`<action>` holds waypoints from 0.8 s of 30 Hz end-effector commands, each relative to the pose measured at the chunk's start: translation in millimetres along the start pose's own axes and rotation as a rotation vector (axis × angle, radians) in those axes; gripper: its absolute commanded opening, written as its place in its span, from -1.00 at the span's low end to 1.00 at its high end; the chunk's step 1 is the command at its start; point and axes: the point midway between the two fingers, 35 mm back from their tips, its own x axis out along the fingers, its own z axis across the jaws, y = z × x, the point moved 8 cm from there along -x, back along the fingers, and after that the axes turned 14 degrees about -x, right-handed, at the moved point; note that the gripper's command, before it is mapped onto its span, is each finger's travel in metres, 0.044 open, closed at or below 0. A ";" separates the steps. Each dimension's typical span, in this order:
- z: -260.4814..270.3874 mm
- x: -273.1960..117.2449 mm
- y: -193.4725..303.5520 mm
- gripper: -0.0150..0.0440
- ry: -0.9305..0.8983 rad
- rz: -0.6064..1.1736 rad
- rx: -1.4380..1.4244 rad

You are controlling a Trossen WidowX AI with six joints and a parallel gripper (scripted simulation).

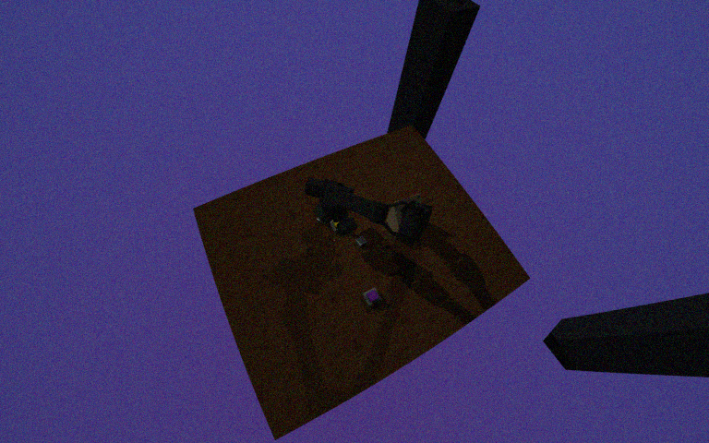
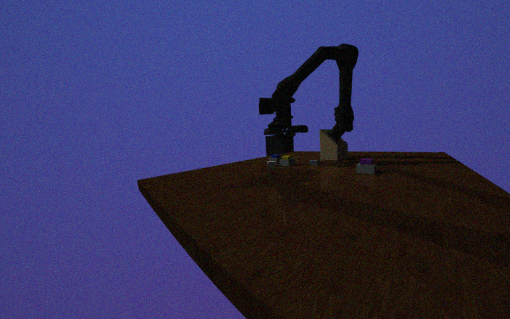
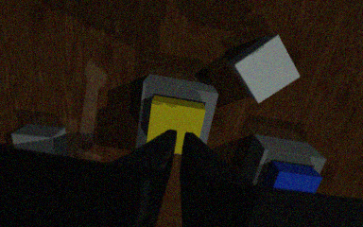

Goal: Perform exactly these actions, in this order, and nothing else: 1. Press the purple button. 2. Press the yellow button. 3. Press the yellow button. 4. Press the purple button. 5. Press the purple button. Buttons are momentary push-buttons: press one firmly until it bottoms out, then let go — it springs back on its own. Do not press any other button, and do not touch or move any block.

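The yellow button (image 1: 335, 224) (image 2: 287, 157) (image 3: 175, 115) has a square yellow cap on a grey base. My gripper (image 3: 180, 139) is shut and empty, with its tips low over the near part of the yellow cap in the wrist view. Whether the tips touch the cap I cannot tell. The cap looks raised above its base. The purple button (image 1: 372, 295) (image 2: 366, 161) stands well apart from the gripper, with its cap up, and is outside the wrist view.
A blue button (image 2: 275, 155) (image 3: 298, 181) stands near the yellow one. A white block (image 1: 318, 220) (image 2: 271, 163) (image 3: 267, 69) lies close by. A grey block (image 1: 361, 241) (image 2: 315, 162) (image 3: 38, 136) lies on the yellow button's other side, towards the arm's base.
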 end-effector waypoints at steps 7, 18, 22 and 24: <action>2.1 21.2 3.5 -0.42 -0.018 0.006 0.015; 2.7 30.0 3.8 -0.42 -0.019 0.006 0.014; 2.7 30.0 3.8 -0.42 -0.019 0.006 0.014; 2.7 30.0 3.8 -0.42 -0.019 0.006 0.014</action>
